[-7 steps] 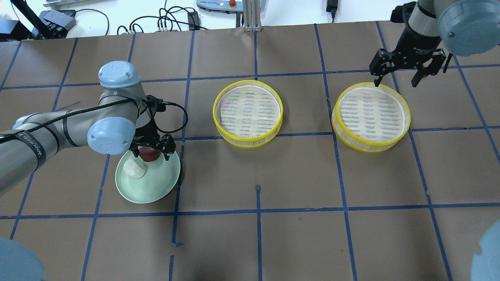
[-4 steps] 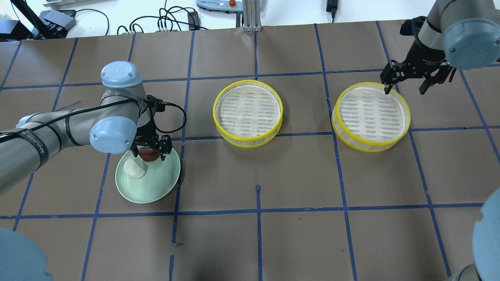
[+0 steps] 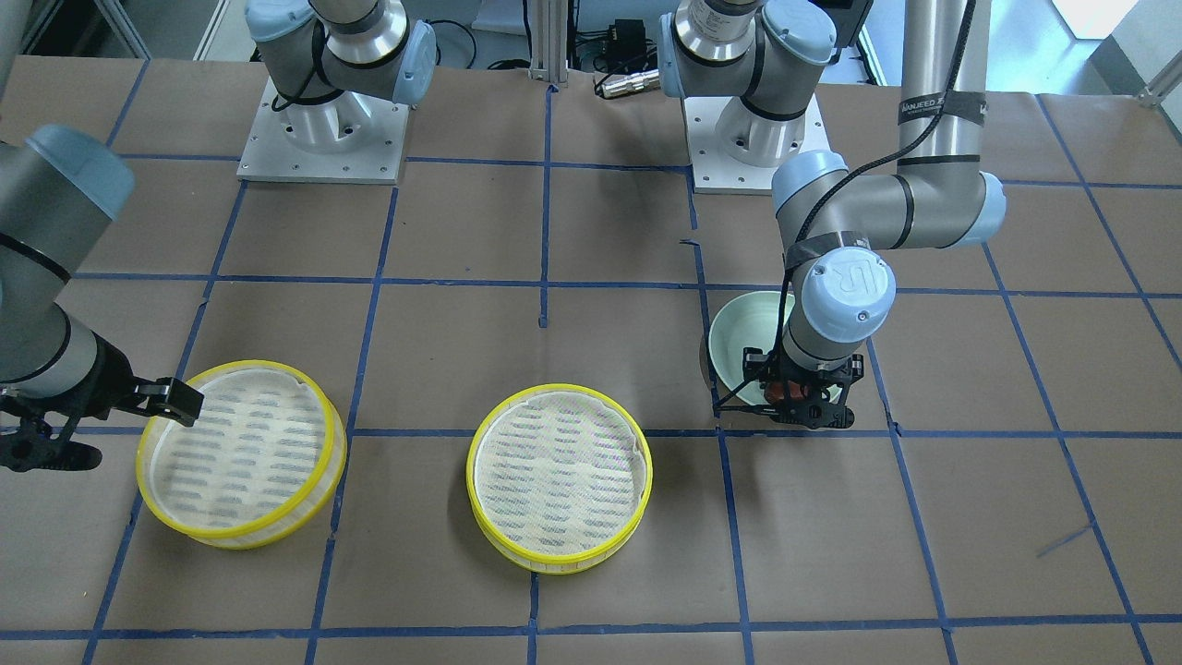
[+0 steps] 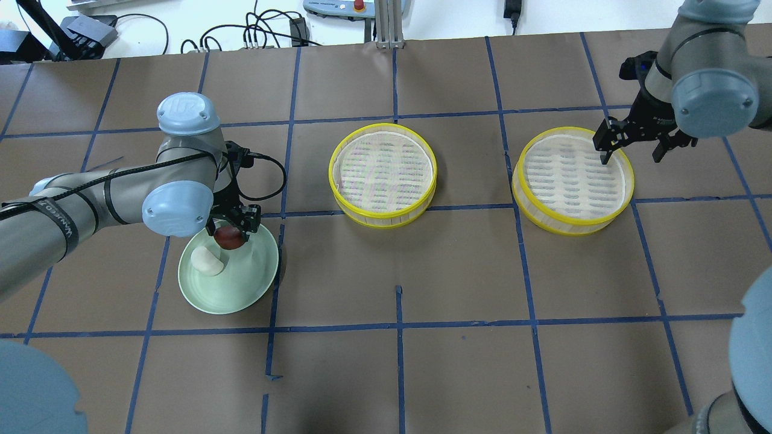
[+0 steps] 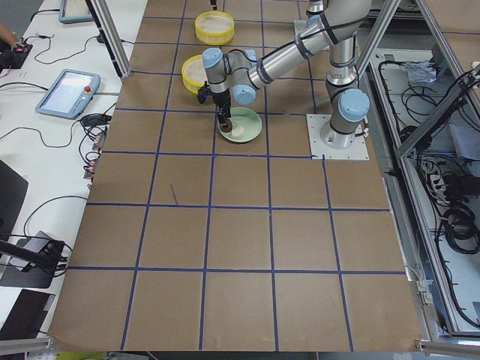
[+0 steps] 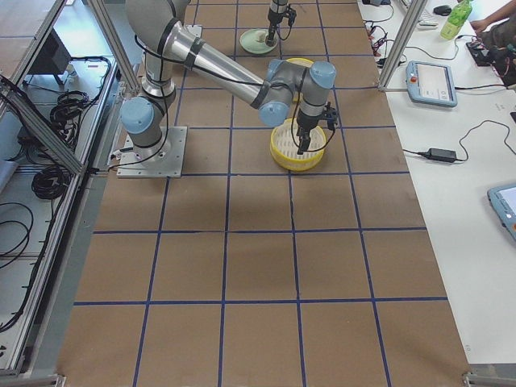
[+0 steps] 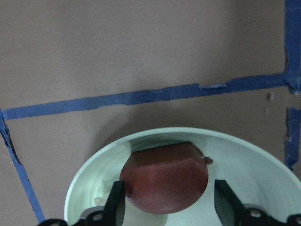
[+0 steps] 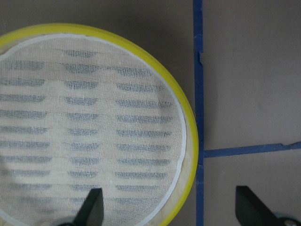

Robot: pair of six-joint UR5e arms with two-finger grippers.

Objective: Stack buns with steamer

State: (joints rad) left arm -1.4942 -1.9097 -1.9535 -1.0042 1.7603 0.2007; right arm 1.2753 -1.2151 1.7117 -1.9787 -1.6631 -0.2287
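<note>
The dark reddish-brown bun [image 4: 229,237] and the white bun [image 4: 208,263] lie on the pale green plate [image 4: 236,296]. My left gripper [image 4: 232,226] is low over the plate and open. Its fingers [image 7: 115,207] straddle the reddish-brown bun [image 7: 164,180], the left one touching it and the right one a sliver off. Two yellow-rimmed steamer trays stand empty, one in the middle [image 4: 382,220] and one on the right [image 4: 573,228]. My right gripper [image 4: 630,154] is open and straddles the right tray's far-right rim [image 8: 186,117]. One finger is above the tray and the other outside.
Blue tape lines grid the brown table [image 4: 458,271]. Cables and a pendant lie beyond the far edge [image 4: 265,33]. In the front-facing view the plate [image 3: 739,340] sits under the left arm's gripper, and both arm bases stand at the top.
My left gripper has sunk lower around the reddish-brown bun and looks narrower. My right gripper has moved right and down from behind the right tray to above its rim.
</note>
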